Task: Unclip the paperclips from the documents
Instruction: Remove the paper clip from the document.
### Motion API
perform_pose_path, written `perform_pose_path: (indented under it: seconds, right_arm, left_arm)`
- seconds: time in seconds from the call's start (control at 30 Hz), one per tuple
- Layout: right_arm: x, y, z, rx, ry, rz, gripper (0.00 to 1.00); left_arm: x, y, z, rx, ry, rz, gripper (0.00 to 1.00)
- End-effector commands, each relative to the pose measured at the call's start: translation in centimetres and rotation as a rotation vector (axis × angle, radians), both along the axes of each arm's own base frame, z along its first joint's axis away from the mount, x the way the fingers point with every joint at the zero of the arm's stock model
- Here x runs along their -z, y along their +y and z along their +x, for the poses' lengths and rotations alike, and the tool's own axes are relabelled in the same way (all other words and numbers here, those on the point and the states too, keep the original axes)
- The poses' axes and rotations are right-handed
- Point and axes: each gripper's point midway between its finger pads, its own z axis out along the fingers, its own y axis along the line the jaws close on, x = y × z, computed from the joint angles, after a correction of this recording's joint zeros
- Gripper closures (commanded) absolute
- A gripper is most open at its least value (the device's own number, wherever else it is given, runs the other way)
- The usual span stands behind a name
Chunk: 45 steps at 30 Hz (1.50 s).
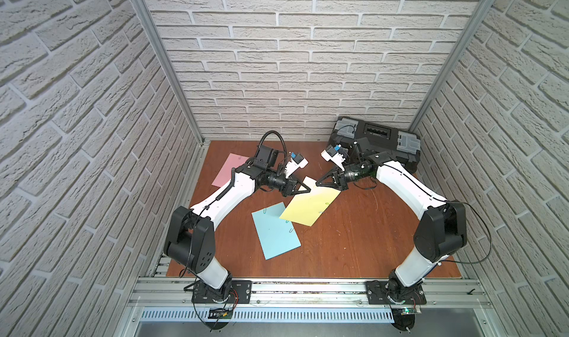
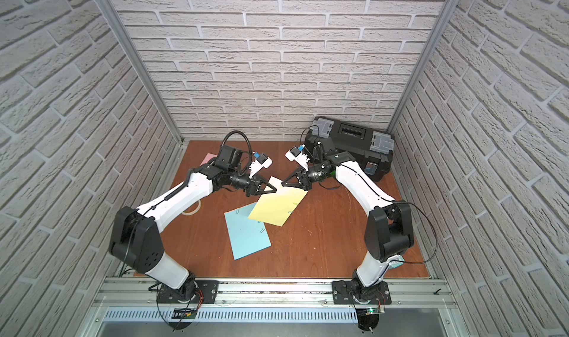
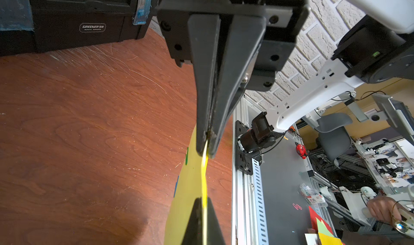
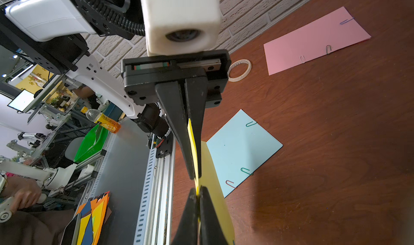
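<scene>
On the tabletop [image 1: 354, 243], the toolbox [image 1: 378, 135] is sitting in the far right corner, against the back wall. The far sheet [image 1: 229, 169] is lying at the far left, with the tape roll [image 4: 239, 70] near it, towards the front. The near sheet [image 1: 274, 233] is lying in the middle, and the raised sheet [image 1: 308, 206] is overlapping its far right corner. The left gripper [image 1: 309, 190] and right gripper [image 1: 317, 184] are facing each other at the raised sheet's far edge, both pinching it. Along the sheets' edges, paperclips [image 4: 251, 123] are sitting.
</scene>
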Motion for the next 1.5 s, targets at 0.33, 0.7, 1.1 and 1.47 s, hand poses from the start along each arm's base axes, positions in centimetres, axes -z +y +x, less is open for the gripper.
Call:
perform_pose_path:
  seconds: [0.33, 0.7, 1.1, 1.47]
  right_arm:
    - [-1.1, -0.5, 0.9, 0.011, -0.021, 0.051, 0.94]
    - [-1.1, -0.7, 1.0, 0.014, -0.016, 0.056, 0.93]
    - [-0.8, -0.9, 1.2, 0.025, -0.006, 0.051, 0.95]
    - [2.0, -4.2, 4.9, 0.277, 0.06, -0.037, 0.94]
  left_arm:
    - [0.4, 0.3, -0.4, 0.026, 0.023, 0.014, 1.0]
    - [0.9, 0.4, -0.6, 0.032, 0.038, 0.026, 1.0]
    - [0.9, 0.5, -0.7, 0.03, 0.032, 0.03, 1.0]
    - [0.5, 0.7, -0.3, 0.008, 0.017, 0.015, 1.0]
